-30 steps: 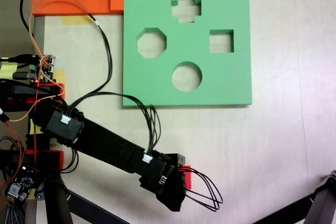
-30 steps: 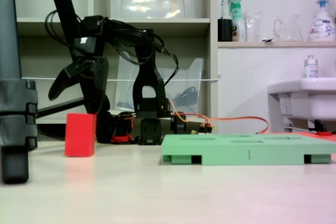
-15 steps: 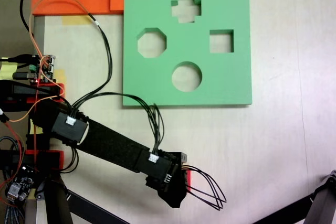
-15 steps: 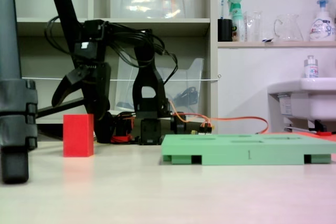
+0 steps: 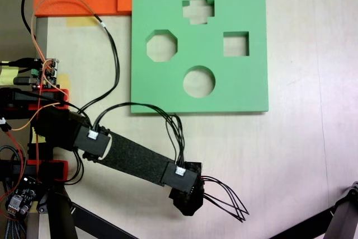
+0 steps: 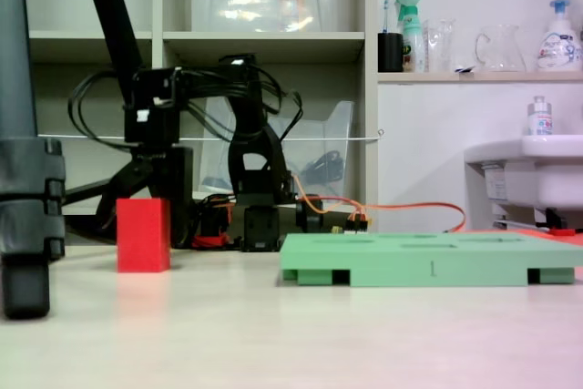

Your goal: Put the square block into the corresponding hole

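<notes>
Foam cube, bright red and plain-faced, the square block [image 6: 143, 234] stands on the pale tabletop [image 6: 301, 334] in the low fixed view, well left of the green foam board [image 6: 428, 258]. The gripper [image 6: 157, 190] hangs low right behind it; its jaws are partly open, but I cannot tell whether they touch the block. From above, the board [image 5: 168, 90] shows its square hole [image 5: 235, 43] beside cross, octagon and round cutouts.
</notes>
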Action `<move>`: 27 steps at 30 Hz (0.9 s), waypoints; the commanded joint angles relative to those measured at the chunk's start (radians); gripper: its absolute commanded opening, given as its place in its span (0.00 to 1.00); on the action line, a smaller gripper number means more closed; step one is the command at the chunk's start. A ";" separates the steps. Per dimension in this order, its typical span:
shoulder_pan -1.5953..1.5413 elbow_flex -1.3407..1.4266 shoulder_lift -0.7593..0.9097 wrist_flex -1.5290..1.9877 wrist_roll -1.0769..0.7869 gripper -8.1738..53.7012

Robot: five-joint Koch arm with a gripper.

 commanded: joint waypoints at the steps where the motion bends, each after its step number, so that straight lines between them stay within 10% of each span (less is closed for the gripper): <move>1: 0.009 -0.026 0.009 0.040 0.021 0.81; 8: 0.014 -0.009 -0.014 0.123 -0.021 0.45; 27: -0.163 -0.115 0.267 0.227 0.078 0.36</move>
